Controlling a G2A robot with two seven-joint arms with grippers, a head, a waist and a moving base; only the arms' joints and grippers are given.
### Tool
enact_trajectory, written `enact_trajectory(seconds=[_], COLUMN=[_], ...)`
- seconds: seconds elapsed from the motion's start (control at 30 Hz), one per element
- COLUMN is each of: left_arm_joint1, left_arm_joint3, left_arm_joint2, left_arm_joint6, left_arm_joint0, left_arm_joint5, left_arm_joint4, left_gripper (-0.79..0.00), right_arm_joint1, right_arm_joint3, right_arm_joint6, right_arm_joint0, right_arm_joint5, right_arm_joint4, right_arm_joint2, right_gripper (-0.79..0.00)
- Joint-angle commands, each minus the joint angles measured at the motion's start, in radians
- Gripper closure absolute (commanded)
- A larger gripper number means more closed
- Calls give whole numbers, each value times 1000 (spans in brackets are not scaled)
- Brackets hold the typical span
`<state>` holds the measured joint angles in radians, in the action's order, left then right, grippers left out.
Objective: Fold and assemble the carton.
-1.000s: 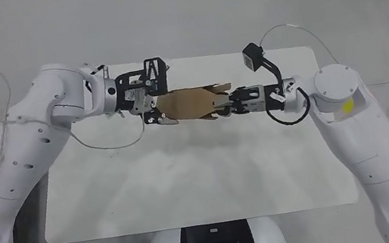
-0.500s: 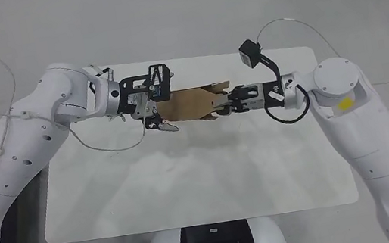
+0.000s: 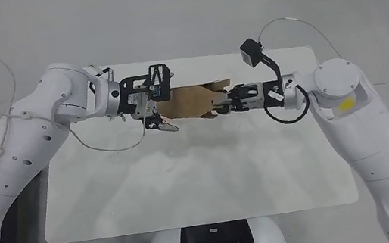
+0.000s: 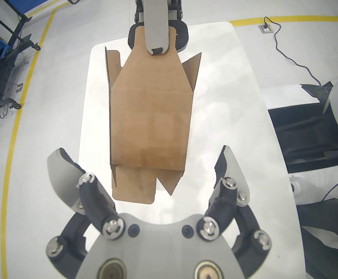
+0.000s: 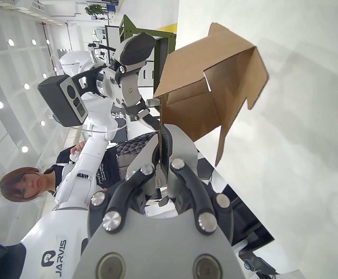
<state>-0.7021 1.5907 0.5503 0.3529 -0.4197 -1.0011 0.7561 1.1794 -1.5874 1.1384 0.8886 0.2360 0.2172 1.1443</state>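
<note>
Checked my feed and the brown corrugated cardboard carton (image 3: 190,104) was hanging in the air over the far part of the white rounded-corner counter (image 3: 190,191), lying lengthwise between the two arms. It was popped open into a rectangular sleeve, with the flaps at both ends loose and sticking out. The right gripper (image 5: 161,140) was clamped down on one end flap, one finger on each face of the cardboard, and that was the only thing carrying it. The left gripper (image 4: 144,156) sat at the opposite end with its fingers spread wide, one to either side of the flaps there, close but not touching the cardboard as far as I could see.
</note>
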Motion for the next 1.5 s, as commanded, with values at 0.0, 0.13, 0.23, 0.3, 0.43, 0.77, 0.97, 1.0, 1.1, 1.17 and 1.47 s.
enact_trajectory(seconds=[0.0,0.13,0.23,0.3,0.43,0.77,0.97,1.0,1.1,1.17,1.47], left_arm_joint1=[-2,-9,-17,-22,-34,-62,-74,-75,-77,-77,-69], left_arm_joint3=[6,-4,-10,-15,-23,-65,-81,-83,-90,-92,-77], left_arm_joint2=[7,12,7,2,-21,-99,-135,-141,-154,-167,-214], left_arm_joint6=[-8,-31,-36,-36,-26,21,26,26,27,28,4], left_arm_joint0=[-9,-16,-13,-8,6,64,91,95,104,111,141], left_arm_joint5=[1,-11,-11,-11,-11,-11,-11,-11,-11,-11,-11], left_arm_joint4=[30,51,67,76,78,30,22,21,17,16,24], left_gripper=[-785,-785,-785,-785,-785,-785,-785,-785,-785,-785,-517], right_arm_joint1=[-1,-2,-4,-5,-7,-10,-11,-11,-13,-14,-21], right_arm_joint3=[-6,-8,-8,-9,-12,-21,-26,-27,-31,-31,-32], right_arm_joint6=[-4,-3,1,6,15,19,24,24,27,32,42], right_arm_joint0=[0,-7,-12,-15,-20,-34,-41,-42,-43,-44,-40], right_arm_joint5=[1,-2,-4,-4,-2,-2,-4,-4,-5,-6,-9], right_arm_joint4=[-5,-10,-16,-21,-27,-25,-25,-26,-26,-28,-23], right_arm_joint2=[-6,-17,-26,-30,-38,-63,-77,-80,-84,-84,-82], right_gripper=[0,0,0,0,0,0,0,0,0,0,0])
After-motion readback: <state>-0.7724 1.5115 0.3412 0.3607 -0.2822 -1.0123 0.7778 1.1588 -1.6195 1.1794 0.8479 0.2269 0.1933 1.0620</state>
